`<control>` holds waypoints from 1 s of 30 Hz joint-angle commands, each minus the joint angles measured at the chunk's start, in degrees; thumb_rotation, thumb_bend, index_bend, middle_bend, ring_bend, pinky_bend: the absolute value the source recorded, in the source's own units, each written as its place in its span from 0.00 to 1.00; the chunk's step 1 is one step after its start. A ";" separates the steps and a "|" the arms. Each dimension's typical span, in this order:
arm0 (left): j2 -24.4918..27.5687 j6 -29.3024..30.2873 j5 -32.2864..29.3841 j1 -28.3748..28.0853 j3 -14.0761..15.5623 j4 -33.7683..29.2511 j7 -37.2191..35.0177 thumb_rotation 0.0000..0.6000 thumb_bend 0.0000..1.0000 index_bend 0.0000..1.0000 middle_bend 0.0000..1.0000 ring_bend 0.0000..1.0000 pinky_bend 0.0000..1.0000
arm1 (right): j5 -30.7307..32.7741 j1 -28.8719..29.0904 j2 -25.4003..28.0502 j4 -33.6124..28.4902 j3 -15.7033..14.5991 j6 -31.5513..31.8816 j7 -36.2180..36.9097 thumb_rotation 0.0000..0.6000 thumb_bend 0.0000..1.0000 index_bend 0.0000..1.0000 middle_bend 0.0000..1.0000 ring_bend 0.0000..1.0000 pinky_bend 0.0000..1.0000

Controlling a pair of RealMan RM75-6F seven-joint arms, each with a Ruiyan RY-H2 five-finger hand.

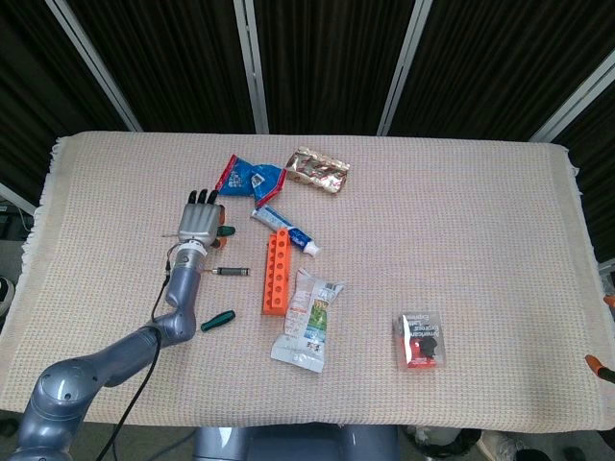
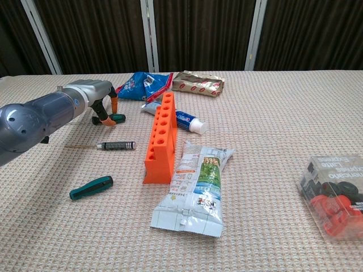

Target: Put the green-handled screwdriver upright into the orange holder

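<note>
**Left hand over the far green screwdriver, grip not confirmed**

Left hand (image 1: 199, 222) is low over the table (image 1: 461, 211), fingers pointing away from the robot, right at the green-handled screwdriver (image 2: 115, 118). In the chest view the fingers (image 2: 105, 107) curl down around the handle's near end, and only the green tip sticks out to the right. Can't tell if it's actually pinched or just touched.

Orange holder (image 1: 276, 273) stands on the table just right of the hand, holes up, long axis running away from the robot. Nothing in it.

A second, teal-handled screwdriver (image 1: 217, 320) lies flat nearer the robot, well apart from the hand. A thin black-handled driver (image 2: 113, 145) lies flat between the two, beside the holder.

Other stuff: toothpaste tube (image 1: 288, 231) touching the holder's far end, white pouch (image 1: 308, 320) beside its near end, blue packet (image 1: 245, 177), foil packet (image 1: 320, 170), clear box with red parts (image 1: 419, 340) off to the right.

Right hand is only just visible at the right edge of the head view.
</note>
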 commanded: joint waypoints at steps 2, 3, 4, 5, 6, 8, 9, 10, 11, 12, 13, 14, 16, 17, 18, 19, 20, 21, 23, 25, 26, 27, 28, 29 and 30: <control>-0.43 -0.60 0.11 0.02 -0.34 0.70 0.00 0.94 0.26 0.44 0.05 0.00 0.00 | 0.06 -0.04 -0.04 -0.03 0.01 0.02 -0.07 1.00 0.00 0.22 0.20 0.04 0.22; -0.50 -0.70 0.16 0.02 -0.38 0.81 0.00 0.94 0.27 0.44 0.05 0.00 0.00 | 0.06 -0.05 -0.03 -0.05 0.03 0.05 -0.10 1.00 0.00 0.22 0.20 0.04 0.22; -0.59 -0.80 0.22 0.02 -0.40 0.91 0.02 0.94 0.28 0.44 0.05 0.00 0.00 | 0.08 -0.07 -0.02 -0.07 0.04 0.08 -0.13 1.00 0.00 0.22 0.20 0.04 0.22; -0.70 -0.96 0.34 0.02 -0.42 1.05 0.02 0.94 0.29 0.45 0.05 0.00 0.00 | 0.10 -0.11 -0.02 -0.10 0.04 0.13 -0.18 1.00 0.00 0.22 0.20 0.04 0.22; -0.83 -1.08 0.45 0.02 -0.48 1.15 -0.04 0.94 0.30 0.46 0.05 0.00 0.00 | 0.13 -0.14 -0.02 -0.13 0.06 0.18 -0.23 1.00 0.00 0.22 0.20 0.03 0.22; -1.20 -1.18 0.85 0.02 -0.68 1.43 -0.37 0.94 0.36 0.47 0.06 0.00 0.00 | 0.25 -0.21 -0.01 -0.18 0.10 0.26 -0.28 1.00 0.00 0.22 0.20 0.03 0.22; -1.36 -1.29 0.99 0.02 -0.64 1.67 -0.29 0.94 0.39 0.48 0.06 0.00 0.00 | 0.30 -0.28 0.01 -0.22 0.11 0.34 -0.28 1.00 0.00 0.22 0.20 0.03 0.22; -1.46 -1.34 1.03 0.01 -0.67 1.86 -0.25 0.94 0.41 0.49 0.06 0.00 0.00 | 0.32 -0.31 0.01 -0.23 0.12 0.37 -0.27 1.00 0.00 0.22 0.20 0.03 0.22; -1.59 -1.43 1.02 -0.02 -0.77 2.14 -0.20 0.94 0.44 0.50 0.06 0.00 0.00 | 0.37 -0.35 0.02 -0.24 0.14 0.41 -0.25 1.00 0.00 0.22 0.20 0.03 0.22; -1.74 -1.53 0.95 -0.03 -0.97 2.45 -0.18 0.94 0.46 0.52 0.06 0.00 0.00 | 0.46 -0.39 0.03 -0.22 0.18 0.44 -0.24 1.00 0.00 0.22 0.20 0.03 0.22; -1.79 -1.58 0.93 -0.04 -1.08 2.58 -0.18 0.94 0.48 0.53 0.07 0.00 0.00 | 0.50 -0.40 0.04 -0.21 0.19 0.44 -0.22 1.00 0.00 0.22 0.20 0.03 0.22; -1.79 -1.74 0.83 -0.03 -1.40 2.66 -0.37 0.94 0.50 0.54 0.07 0.00 0.00 | 0.55 -0.42 0.03 -0.20 0.20 0.41 -0.18 1.00 0.00 0.22 0.20 0.03 0.22; -1.07 -1.92 0.37 0.14 -3.02 1.07 -2.41 0.94 0.52 0.57 0.08 0.00 0.00 | 0.49 -0.42 0.00 -0.10 0.21 0.36 0.02 1.00 0.00 0.22 0.20 0.03 0.22; -0.47 -1.72 0.58 0.29 -3.62 -0.13 -3.55 0.93 0.53 0.58 0.09 0.00 0.00 | 0.42 -0.42 -0.01 -0.05 0.21 0.36 0.12 1.00 0.00 0.22 0.20 0.03 0.22; 0.18 -1.52 0.89 0.54 -3.98 -1.37 -4.43 0.94 0.54 0.59 0.09 0.00 0.00 | 0.37 -0.41 -0.02 0.01 0.22 0.35 0.18 1.00 0.00 0.22 0.20 0.03 0.22; 1.55 -0.94 1.27 0.94 -5.10 -4.06 -6.46 0.94 0.55 0.59 0.09 0.00 0.00 | 0.25 -0.38 -0.04 0.07 0.22 0.33 0.25 1.00 0.00 0.22 0.20 0.03 0.22; 2.75 -0.51 1.60 1.38 -5.74 -6.32 -7.76 0.94 0.55 0.59 0.09 0.00 0.00 | 0.15 -0.39 -0.03 0.13 0.23 0.36 0.35 1.00 0.00 0.22 0.20 0.03 0.22; 4.24 -0.02 2.00 1.93 -6.49 -9.10 -9.21 0.94 0.55 0.60 0.09 0.00 0.01 | 0.00 -0.34 -0.07 0.18 0.22 0.33 0.43 1.00 0.00 0.22 0.20 0.03 0.22; 8.02 1.20 2.73 3.54 -8.05 -16.12 -12.28 0.94 0.55 0.59 0.10 0.00 0.01 | -0.36 -0.32 -0.12 0.29 0.19 0.37 0.65 1.00 0.00 0.22 0.20 0.03 0.22; 11.31 1.87 2.86 5.01 -9.24 -22.18 -14.49 0.93 0.54 0.59 0.10 0.00 0.01 | -0.62 -0.30 -0.18 0.41 0.16 0.41 0.82 1.00 0.00 0.22 0.20 0.03 0.22; 13.46 2.09 2.58 5.93 -10.31 -26.14 -16.19 0.94 0.54 0.59 0.11 0.00 0.01 | -0.74 -0.31 -0.23 0.48 0.14 0.42 0.95 1.00 0.00 0.22 0.20 0.03 0.22; 15.04 2.00 2.38 6.61 -10.79 -28.88 -17.21 0.94 0.54 0.60 0.11 0.00 0.01 | -0.82 -0.32 -0.25 0.54 0.12 0.42 1.05 1.00 0.00 0.22 0.20 0.03 0.22; 16.03 1.95 2.18 7.03 -11.26 -30.63 -18.04 0.94 0.54 0.60 0.11 0.00 0.01 | -0.86 -0.32 -0.28 0.59 0.11 0.41 1.11 1.00 0.00 0.22 0.20 0.03 0.22; 17.95 1.79 1.82 7.85 -12.22 -33.98 -19.81 0.94 0.54 0.60 0.11 0.00 0.01 | -0.95 -0.31 -0.33 0.67 0.10 0.39 1.24 1.00 0.00 0.22 0.20 0.03 0.22; 19.25 1.76 1.61 8.47 -12.92 -36.31 -21.18 0.94 0.54 0.60 0.12 0.00 0.01 | -1.07 -0.31 -0.36 0.71 0.08 0.40 1.34 1.00 0.00 0.22 0.20 0.03 0.22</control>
